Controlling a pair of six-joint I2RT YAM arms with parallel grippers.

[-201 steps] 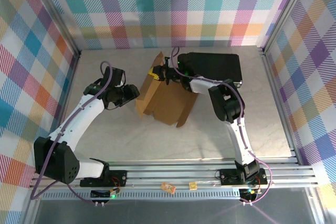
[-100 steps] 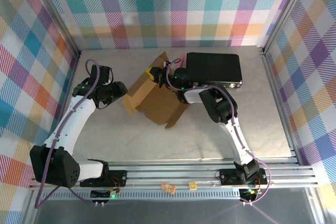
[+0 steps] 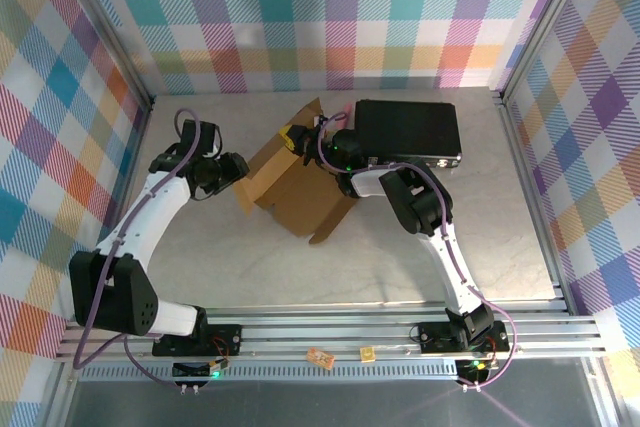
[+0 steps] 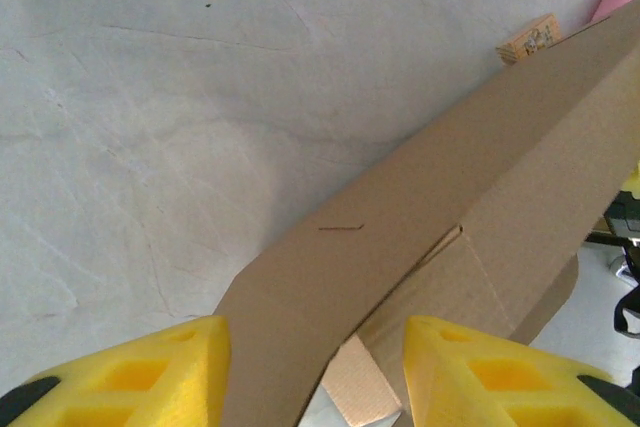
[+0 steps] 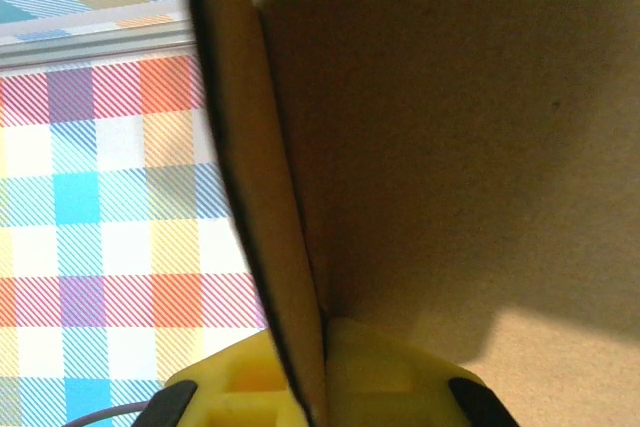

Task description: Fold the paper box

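The paper box [image 3: 305,187], pinched at 12 o'clock by the right gripper [image 3: 296,136], is best steadied while its 9 o'clock flap [image 4: 300,287] is taken deeper by the left gripper [image 3: 237,169], whose jaws stand apart.

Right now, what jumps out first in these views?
The half-folded brown paper box sits mid-table with flaps standing up, and the right pincer is shut on its far flap. The left pincer straddles a flap at the box's left edge, its yellow fingers apart. Behind the box to the right lies a black case, in front of loud plaid walls.
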